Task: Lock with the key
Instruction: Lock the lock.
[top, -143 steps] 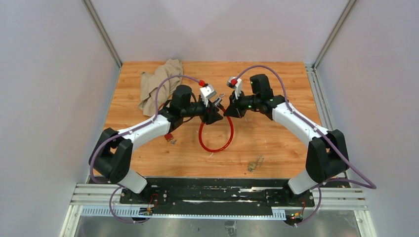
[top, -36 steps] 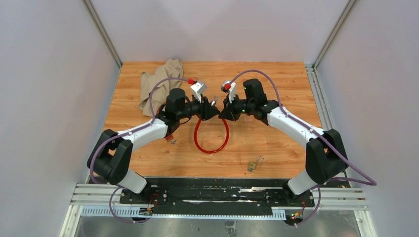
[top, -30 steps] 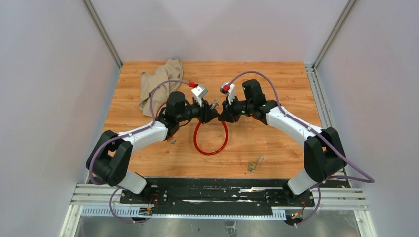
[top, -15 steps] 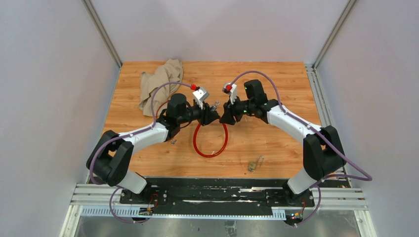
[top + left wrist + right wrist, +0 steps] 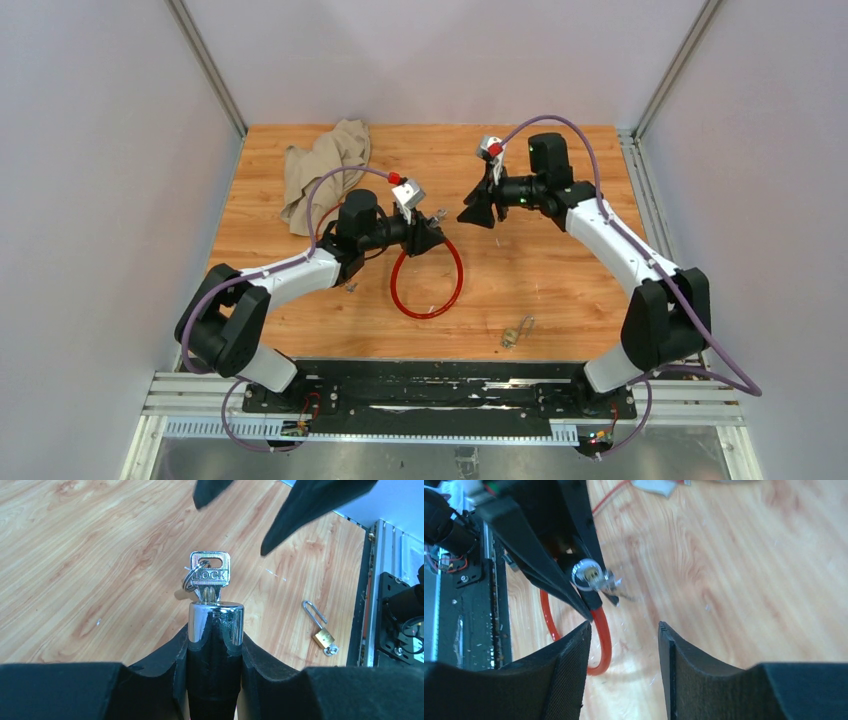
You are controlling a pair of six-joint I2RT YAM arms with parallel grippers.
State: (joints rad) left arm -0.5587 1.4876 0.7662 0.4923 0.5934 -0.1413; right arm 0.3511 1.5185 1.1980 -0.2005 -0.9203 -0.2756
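The small silver key (image 5: 210, 575), stamped LOCK and hung on a small ring, sticks out of the chrome-capped black lock barrel (image 5: 216, 622) of the red cable loop (image 5: 425, 315). My left gripper (image 5: 215, 632) is shut on that barrel and holds it above the wooden table. From above, the key (image 5: 437, 214) shows just past the left gripper (image 5: 430, 238). My right gripper (image 5: 472, 215) is open, apart from the key, up and to its right. In the right wrist view its jaws (image 5: 624, 625) are empty; the key (image 5: 606, 582) is blurred beyond them.
A small brass padlock (image 5: 515, 332) with its shackle open lies near the front edge, also seen as the padlock (image 5: 324, 637) in the left wrist view. A beige cloth (image 5: 320, 170) is bunched at the back left. Pale walls enclose the table on three sides.
My right gripper opened, let go of the key and pulled back up and to the right. The left gripper kept its hold on the lock barrel and hardly moved.
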